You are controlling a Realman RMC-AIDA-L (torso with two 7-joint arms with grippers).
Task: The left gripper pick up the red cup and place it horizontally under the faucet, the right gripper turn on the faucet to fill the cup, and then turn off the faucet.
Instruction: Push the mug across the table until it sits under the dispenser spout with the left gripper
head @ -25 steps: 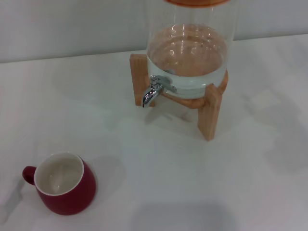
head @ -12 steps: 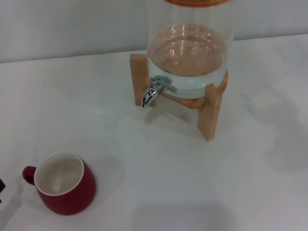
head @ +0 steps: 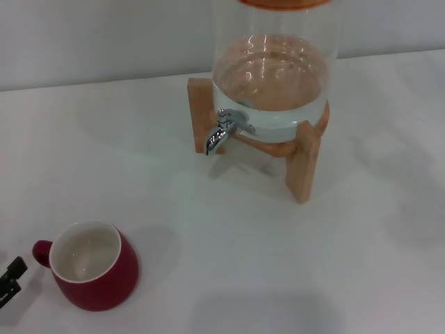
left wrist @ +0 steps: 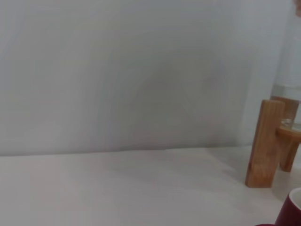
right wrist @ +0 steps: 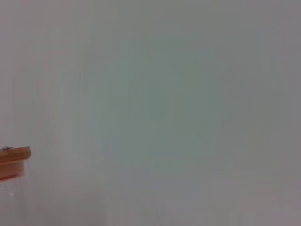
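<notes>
The red cup (head: 90,268) stands upright on the white table at the near left, cream inside showing, its loop handle pointing left. A sliver of the cup's rim (left wrist: 292,211) shows in the left wrist view. The black tip of my left gripper (head: 10,277) pokes in at the left edge, just left of the handle and apart from it. The chrome faucet (head: 221,132) hangs from the front of the glass dispenser (head: 274,62), far from the cup, with nothing under its spout. My right gripper is out of view.
The dispenser holds water and rests on a wooden stand (head: 302,163), whose leg (left wrist: 264,141) also shows in the left wrist view. Its wooden lid edge (right wrist: 14,155) appears in the right wrist view. A grey wall runs behind the table.
My left gripper's tip has come into the head view at the lower left edge, closing in on the cup's handle. The cup and the faucet have not moved.
</notes>
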